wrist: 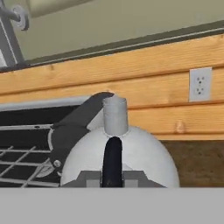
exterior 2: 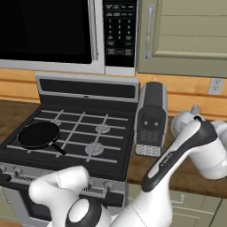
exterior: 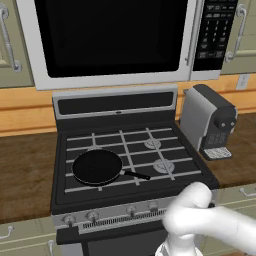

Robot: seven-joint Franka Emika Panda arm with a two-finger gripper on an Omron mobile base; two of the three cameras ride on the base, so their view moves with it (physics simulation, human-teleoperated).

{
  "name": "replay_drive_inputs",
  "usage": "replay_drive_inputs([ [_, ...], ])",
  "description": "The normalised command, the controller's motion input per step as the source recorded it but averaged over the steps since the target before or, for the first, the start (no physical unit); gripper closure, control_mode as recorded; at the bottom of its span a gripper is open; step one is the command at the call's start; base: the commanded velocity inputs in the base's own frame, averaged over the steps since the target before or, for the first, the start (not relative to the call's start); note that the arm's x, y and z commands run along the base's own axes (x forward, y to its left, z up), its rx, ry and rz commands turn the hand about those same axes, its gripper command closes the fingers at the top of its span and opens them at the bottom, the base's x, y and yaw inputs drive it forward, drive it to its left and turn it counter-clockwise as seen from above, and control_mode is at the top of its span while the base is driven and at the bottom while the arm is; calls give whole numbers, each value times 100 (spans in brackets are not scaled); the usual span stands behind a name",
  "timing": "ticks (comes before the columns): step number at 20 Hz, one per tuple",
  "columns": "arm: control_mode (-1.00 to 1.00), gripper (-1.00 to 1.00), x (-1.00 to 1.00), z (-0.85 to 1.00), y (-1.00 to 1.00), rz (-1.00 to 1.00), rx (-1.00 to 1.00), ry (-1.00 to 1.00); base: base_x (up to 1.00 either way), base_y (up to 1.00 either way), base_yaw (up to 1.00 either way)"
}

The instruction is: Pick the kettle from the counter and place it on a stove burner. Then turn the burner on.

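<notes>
The kettle [exterior 2: 185, 120] stands on the worktop [exterior 2: 195, 175] to the right of the stove, near the back edge by the orange-wood backsplash [exterior 2: 186, 95], and the arm's forearm covers most of it in the right base view. In the hand view the kettle [wrist: 144, 153] fills the lower centre, its dark handle [wrist: 113, 162] running toward the camera. The gripper [wrist: 113, 181] sits directly at the kettle; whether its jaws are parted or closed cannot be told. The coffee machine [exterior 2: 150, 117] stands between the kettle and the stove, just beside both. A black pan [exterior: 97, 166] occupies the stove's front left. The front right burner [exterior: 164, 166] lies bare under its grate.
</notes>
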Motion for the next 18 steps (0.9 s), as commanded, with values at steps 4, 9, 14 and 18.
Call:
replay_drive_inputs([
  [4,-100,100,-74,74,99,4,-1,-24,0,0,0],
  [9,-100,100,-26,17,100,6,-4,-8,0,0,0],
  [14,-100,100,-6,0,100,7,-12,2,0,0,0],
  [18,-100,100,0,22,100,6,-18,20,0,0,0],
])
